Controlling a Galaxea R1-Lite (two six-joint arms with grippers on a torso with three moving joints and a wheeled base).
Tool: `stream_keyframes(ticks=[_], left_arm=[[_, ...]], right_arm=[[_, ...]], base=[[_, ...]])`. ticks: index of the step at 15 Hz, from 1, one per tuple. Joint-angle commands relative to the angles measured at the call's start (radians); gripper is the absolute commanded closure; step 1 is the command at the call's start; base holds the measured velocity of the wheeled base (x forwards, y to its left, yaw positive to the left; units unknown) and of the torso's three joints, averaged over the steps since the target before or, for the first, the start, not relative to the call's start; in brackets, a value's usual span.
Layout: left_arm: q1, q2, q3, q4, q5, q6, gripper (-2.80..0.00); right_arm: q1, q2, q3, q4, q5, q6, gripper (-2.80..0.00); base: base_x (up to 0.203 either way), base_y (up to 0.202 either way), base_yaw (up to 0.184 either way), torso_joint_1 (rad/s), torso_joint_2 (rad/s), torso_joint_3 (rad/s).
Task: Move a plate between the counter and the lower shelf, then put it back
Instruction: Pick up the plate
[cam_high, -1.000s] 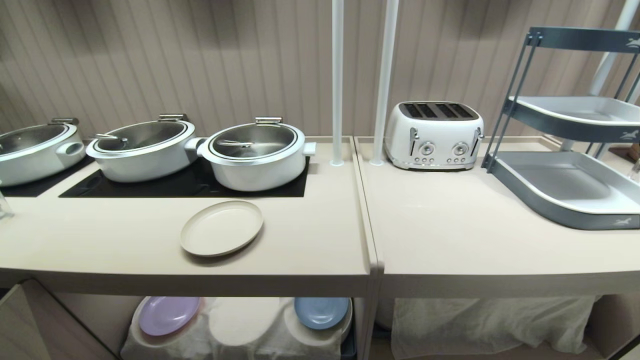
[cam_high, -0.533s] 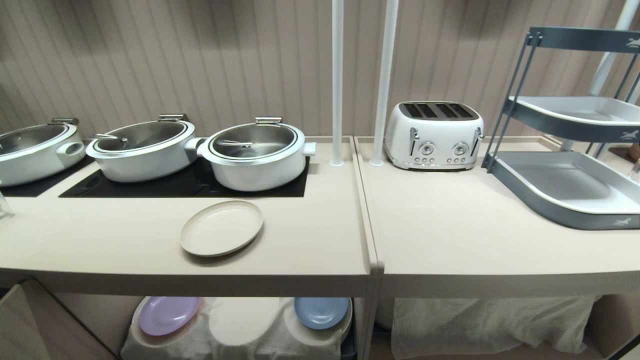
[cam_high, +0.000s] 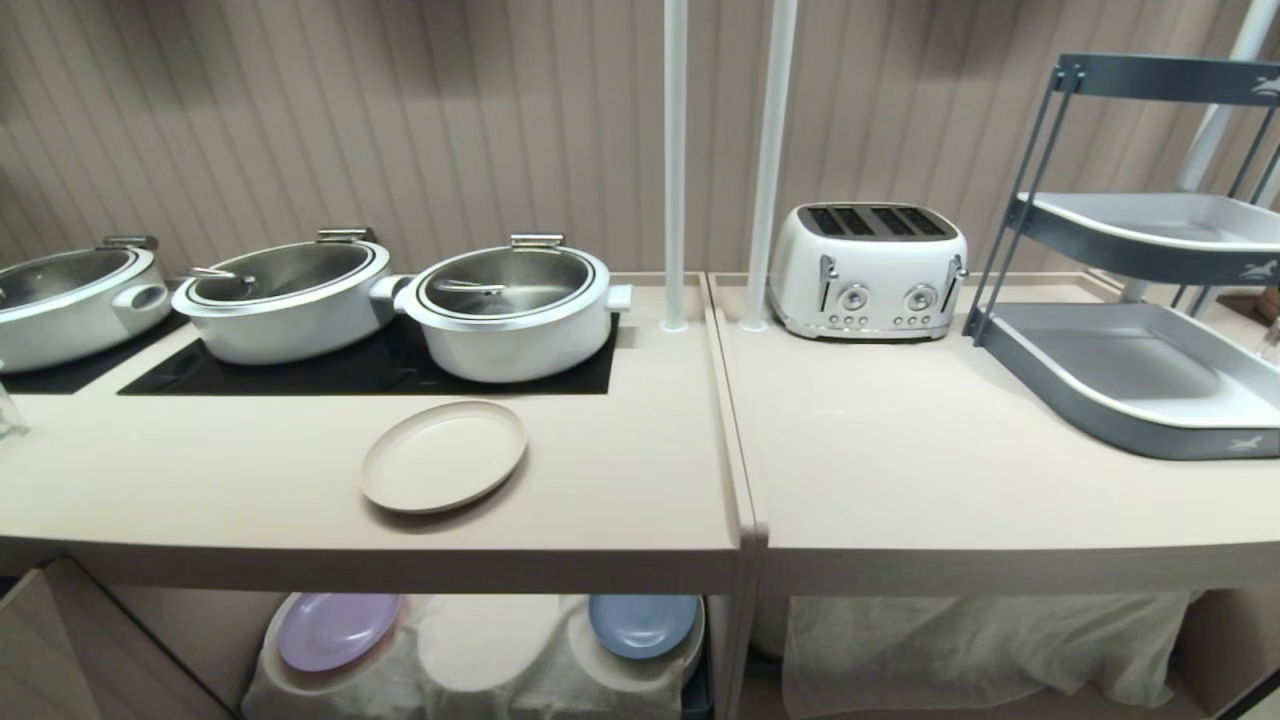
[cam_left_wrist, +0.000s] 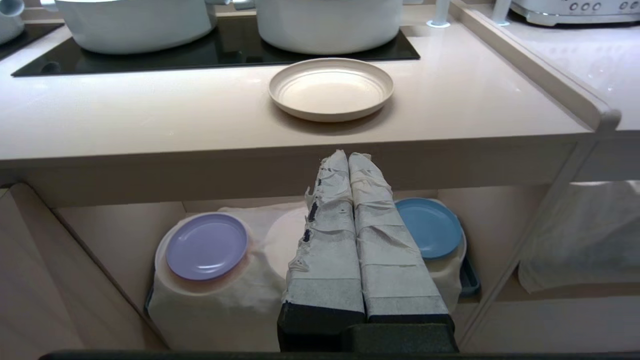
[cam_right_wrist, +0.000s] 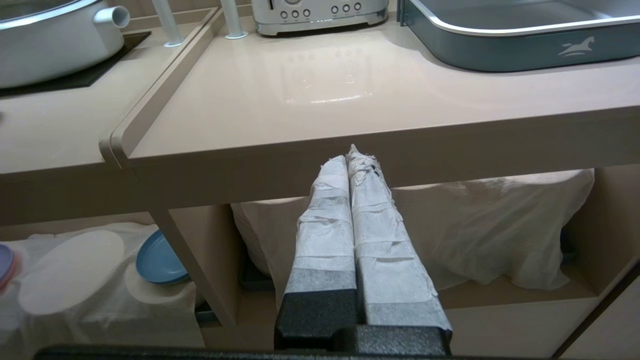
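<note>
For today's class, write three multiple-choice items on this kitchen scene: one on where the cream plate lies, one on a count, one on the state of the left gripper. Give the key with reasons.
1. Where is the plate?
A. on the lower shelf
B. on the counter, in front of the cooktop
C. beside the toaster

2. How many pots stand at the back of the counter?
A. one
B. two
C. three

3. How is the left gripper?
A. shut and empty
B. open
C. holding a plate

Key: 1 B, it lies in front of the black cooktop; 2 C, three lidded pots in a row; 3 A, its fingers meet with nothing between.
</note>
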Motion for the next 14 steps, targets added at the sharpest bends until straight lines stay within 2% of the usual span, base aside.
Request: stream_keyframes(ticks=[1, 3, 6, 14], left_arm=[[0.0, 0.007, -0.088, 0.104, -0.011, 0.0, 0.0], [0.0, 0.047, -0.204, 0.219, -0.026, 0.001, 0.0], [0.002, 0.171, -0.32, 0.311, -0.023, 0.002, 0.0], [0.003, 0.569, -0.537, 0.326, -0.03, 0.001, 0.0]], right_arm=[[0.0, 0.001, 0.0, 0.0, -0.001, 0.001, 0.0], [0.0, 0.001, 0.0, 0.0, -0.001, 0.001, 0.0], [0.0, 0.001, 0.0, 0.0, -0.001, 0.001, 0.0], [0.0, 0.001, 0.0, 0.0, -0.001, 0.001, 0.0]], base=[[0.0, 0.0, 0.0, 0.0, 0.0, 0.0], [0.0, 0.0, 0.0, 0.0, 0.0, 0.0], [0.0, 0.0, 0.0, 0.0, 0.0, 0.0], [0.0, 0.0, 0.0, 0.0, 0.0, 0.0]])
